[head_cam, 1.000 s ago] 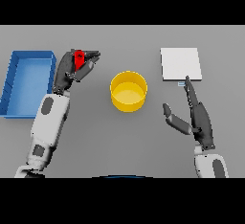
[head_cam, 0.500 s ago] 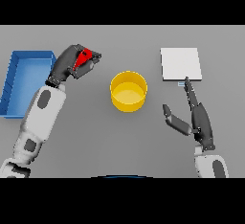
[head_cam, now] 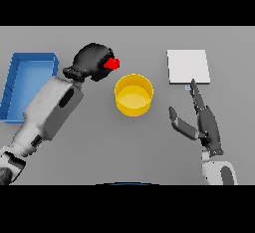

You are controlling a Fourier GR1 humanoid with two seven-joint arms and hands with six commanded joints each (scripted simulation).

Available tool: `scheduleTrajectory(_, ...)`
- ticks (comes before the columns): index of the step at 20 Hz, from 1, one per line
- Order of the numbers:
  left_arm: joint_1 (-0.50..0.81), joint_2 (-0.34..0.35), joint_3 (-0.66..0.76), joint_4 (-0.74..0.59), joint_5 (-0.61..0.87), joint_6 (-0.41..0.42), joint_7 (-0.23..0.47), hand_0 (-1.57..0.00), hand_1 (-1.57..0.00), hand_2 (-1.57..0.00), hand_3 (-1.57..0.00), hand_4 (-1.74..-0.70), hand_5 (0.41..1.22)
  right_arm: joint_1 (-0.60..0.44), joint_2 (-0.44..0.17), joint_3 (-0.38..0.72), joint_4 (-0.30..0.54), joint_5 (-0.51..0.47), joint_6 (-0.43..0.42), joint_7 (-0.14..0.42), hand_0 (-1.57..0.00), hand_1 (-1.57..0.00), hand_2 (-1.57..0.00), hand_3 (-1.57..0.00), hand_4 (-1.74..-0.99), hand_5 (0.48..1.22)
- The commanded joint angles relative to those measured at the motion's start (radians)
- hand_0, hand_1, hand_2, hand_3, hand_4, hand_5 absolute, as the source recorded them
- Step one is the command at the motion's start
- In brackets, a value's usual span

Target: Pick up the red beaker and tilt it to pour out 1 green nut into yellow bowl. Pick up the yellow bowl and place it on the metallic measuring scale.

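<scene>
Left hand (head_cam: 93,61) curled tight round red beaker (head_cam: 111,63), held just up-left of yellow bowl (head_cam: 133,94), only the beaker's tip showing past the fingers; bowl sits mid-table, upright; right hand (head_cam: 204,121) flat with fingers straight, thumb spread, holding nothing, fingertip near metallic scale (head_cam: 188,66); blue tray (head_cam: 26,85) far left.

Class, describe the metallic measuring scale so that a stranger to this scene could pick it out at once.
Start at the grey table and find the round yellow bowl near its middle. To the bowl's right, past the fingertip of the open right robot hand, lies the metallic measuring scale. It is the only flat, pale square plate, with nothing on it.
</scene>
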Motion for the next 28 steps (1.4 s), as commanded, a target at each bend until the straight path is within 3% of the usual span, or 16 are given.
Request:
scheduleTrajectory(1, -0.015, 0.005, -0.026, 0.010, -0.033, -0.021, 0.019, -1.57, -1.57, -1.57, -1.57, -1.74, 1.197, 0.004, -0.006, -0.009, 0.004, -0.004, -0.001, -0.010, 0.00, 0.00, 0.00, 0.00, -1.187, 0.676)
scheduleTrajectory(2, -0.030, 0.017, -0.055, 0.024, -0.066, -0.045, 0.009, -1.57, -1.57, -1.57, -1.57, -1.69, 1.202, -0.001, -0.003, -0.008, -0.001, -0.002, -0.007, -0.001, 0.00, 0.00, 0.00, 0.00, -1.191, 0.675)
scheduleTrajectory(5, -0.104, 0.023, -0.130, 0.063, -0.151, -0.105, -0.014, -1.57, -1.57, -1.57, -1.38, -1.71, 1.211, 0.005, 0.009, -0.008, 0.000, -0.019, 0.000, 0.012, 0.00, 0.00, 0.00, 0.00, -1.195, 0.671)
scheduleTrajectory(9, -0.183, 0.026, -0.221, 0.109, -0.243, -0.171, -0.060, -1.57, -1.57, -1.57, -1.29, -1.72, 1.217, 0.012, 0.027, -0.011, 0.006, -0.044, 0.006, 0.007, 0.00, 0.00, 0.00, 0.00, -1.206, 0.639)
scheduleTrajectory(12, -0.219, 0.020, -0.289, 0.136, -0.300, -0.177, -0.132, -1.57, -1.57, -1.57, -1.43, -1.73, 1.219, 0.017, 0.029, -0.005, 0.020, -0.020, -0.009, -0.005, 0.00, 0.00, 0.00, 0.00, -1.221, 0.617)
scheduleTrajectory(16, -0.282, 0.015, -0.372, 0.165, -0.379, -0.193, -0.175, -1.57, -1.57, -1.57, -1.51, -1.73, 1.220, 0.012, 0.027, -0.006, 0.009, -0.002, -0.025, -0.018, 0.00, 0.00, 0.00, 0.00, -1.205, 0.584)
scheduleTrajectory(25, -0.388, 0.030, -0.554, 0.206, -0.556, -0.172, -0.269, -1.57, -1.57, -1.57, -1.56, -1.74, 1.221, -0.006, 0.024, -0.030, 0.015, -0.026, -0.031, -0.011, 0.00, 0.00, 0.00, 0.00, -1.130, 0.565)
scheduleTrajectory(28, -0.410, 0.016, -0.597, 0.227, -0.608, -0.149, -0.285, -1.57, -1.57, -1.57, -1.57, -1.73, 1.221, 0.017, 0.026, -0.004, 0.003, 0.002, -0.028, -0.034, 0.00, 0.00, 0.00, 0.00, -1.136, 0.578)
